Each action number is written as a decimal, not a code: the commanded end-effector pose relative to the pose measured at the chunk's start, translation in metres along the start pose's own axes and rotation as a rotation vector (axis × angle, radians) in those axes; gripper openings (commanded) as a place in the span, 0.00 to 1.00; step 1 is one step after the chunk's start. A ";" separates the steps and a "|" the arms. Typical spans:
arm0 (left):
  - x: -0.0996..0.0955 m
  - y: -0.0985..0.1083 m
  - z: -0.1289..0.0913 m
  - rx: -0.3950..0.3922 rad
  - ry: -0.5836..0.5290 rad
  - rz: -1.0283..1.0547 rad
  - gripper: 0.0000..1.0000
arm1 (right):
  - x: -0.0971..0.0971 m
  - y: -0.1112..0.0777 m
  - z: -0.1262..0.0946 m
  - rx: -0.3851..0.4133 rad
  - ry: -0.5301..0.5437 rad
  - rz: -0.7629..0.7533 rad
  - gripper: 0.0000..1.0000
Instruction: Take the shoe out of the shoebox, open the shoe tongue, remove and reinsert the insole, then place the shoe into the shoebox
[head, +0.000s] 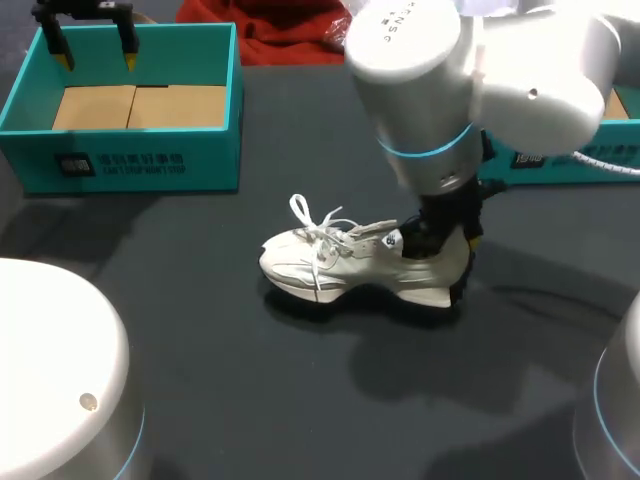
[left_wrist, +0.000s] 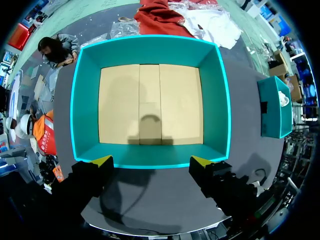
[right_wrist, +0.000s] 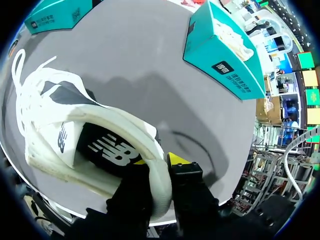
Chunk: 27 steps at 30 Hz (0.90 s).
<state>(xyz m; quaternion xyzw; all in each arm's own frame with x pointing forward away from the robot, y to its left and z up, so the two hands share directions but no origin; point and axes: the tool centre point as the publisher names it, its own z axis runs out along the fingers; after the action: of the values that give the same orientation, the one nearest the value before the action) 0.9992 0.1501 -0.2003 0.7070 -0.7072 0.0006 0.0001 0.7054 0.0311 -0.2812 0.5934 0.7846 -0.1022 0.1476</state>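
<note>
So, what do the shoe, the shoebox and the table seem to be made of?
Shoe: off-white and matte, probably fabric or synthetic leather, with woven-looking laces and a thick sole that looks like foam.
Shoebox: cardboard, with walls coloured teal and plain brown flaps on its floor.
Table: dark grey and matte. It may be a mat or laminate, but I cannot tell which.

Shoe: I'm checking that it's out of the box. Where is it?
Head view: the shoe is in the air near the middle, right of the empty shoebox, its heel clamped by the right hand.
</note>
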 end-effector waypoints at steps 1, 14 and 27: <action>0.000 0.000 0.000 0.000 -0.001 0.000 1.00 | 0.010 0.003 0.011 0.023 -0.003 0.013 0.00; 0.000 0.000 0.000 0.000 -0.001 0.000 1.00 | 0.018 -0.005 0.035 0.050 0.015 0.062 0.00; 0.000 0.000 0.000 0.000 -0.001 0.000 1.00 | 0.026 -0.011 0.055 0.062 0.054 0.084 0.00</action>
<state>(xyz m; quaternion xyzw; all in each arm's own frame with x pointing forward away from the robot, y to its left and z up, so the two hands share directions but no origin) 0.9992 0.1501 -0.2003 0.7070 -0.7072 0.0006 0.0001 0.6945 0.0350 -0.3365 0.6324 0.7582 -0.1092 0.1152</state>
